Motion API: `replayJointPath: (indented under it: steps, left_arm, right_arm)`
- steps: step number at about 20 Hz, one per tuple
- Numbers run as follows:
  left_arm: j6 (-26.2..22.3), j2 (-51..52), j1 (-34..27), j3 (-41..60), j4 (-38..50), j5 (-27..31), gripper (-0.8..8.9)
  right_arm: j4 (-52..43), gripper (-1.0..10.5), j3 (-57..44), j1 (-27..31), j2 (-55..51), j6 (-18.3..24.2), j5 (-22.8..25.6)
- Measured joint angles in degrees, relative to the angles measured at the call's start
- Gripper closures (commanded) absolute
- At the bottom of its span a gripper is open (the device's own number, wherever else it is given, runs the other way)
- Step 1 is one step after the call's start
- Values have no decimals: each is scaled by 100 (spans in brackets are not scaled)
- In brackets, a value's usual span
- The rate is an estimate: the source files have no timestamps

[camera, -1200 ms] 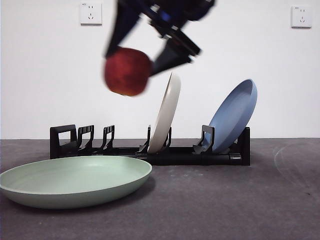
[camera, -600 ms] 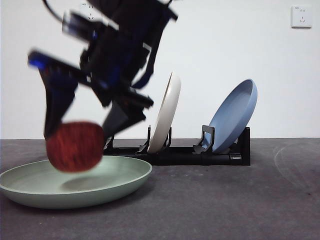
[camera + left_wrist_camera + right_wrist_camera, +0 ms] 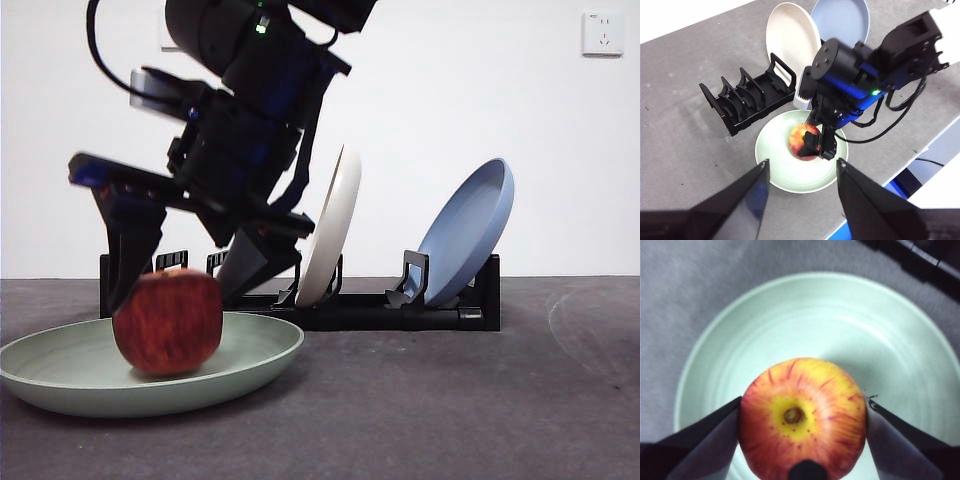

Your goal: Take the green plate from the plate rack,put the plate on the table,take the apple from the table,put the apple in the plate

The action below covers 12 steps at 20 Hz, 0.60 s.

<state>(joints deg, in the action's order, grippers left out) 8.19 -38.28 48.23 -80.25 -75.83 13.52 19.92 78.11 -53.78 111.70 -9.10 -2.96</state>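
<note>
We see the right gripper point(image 3: 175, 285) reaching down over the green plate point(image 3: 255, 350), its two black jaws pressed against opposite sides of the apple point(image 3: 168, 322). In the front view the apple sits low inside the plate, its underside at the plate's floor, slightly right of the plate's middle. The right wrist view looks straight down on the apple point(image 3: 802, 417), stem hollow facing up, with a jaw touching each flank and the pale green dish point(image 3: 880, 345) all around it.

The green plate lies flat on the table point(image 3: 480, 400), at the near left, just in front of the plate rack point(image 3: 350, 310). The rack holds a cream-white plate point(image 3: 335, 220) leaning near its middle and a blue plate point(image 3: 470, 225) tilted at its right end; the slots at its left end stand bare.

The left gripper point(image 3: 802, 187) hangs high above the scene, its jaws partly open and holding nothing.
</note>
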Motion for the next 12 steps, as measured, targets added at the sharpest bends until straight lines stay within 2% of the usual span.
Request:
replayJointPath:
  steps: [4,7,12]
  left_arm:
    - [2,0,0,0,0,0,588]
    - [2,0,0,0,0,0,588]
    - [2,0,0,0,0,0,588]
  right_arm:
    - [-24,588,0,0,22,11,-2]
    - [-17,413,0,2,22,39,-42]
    - [9,403,0,2,24,57,-50]
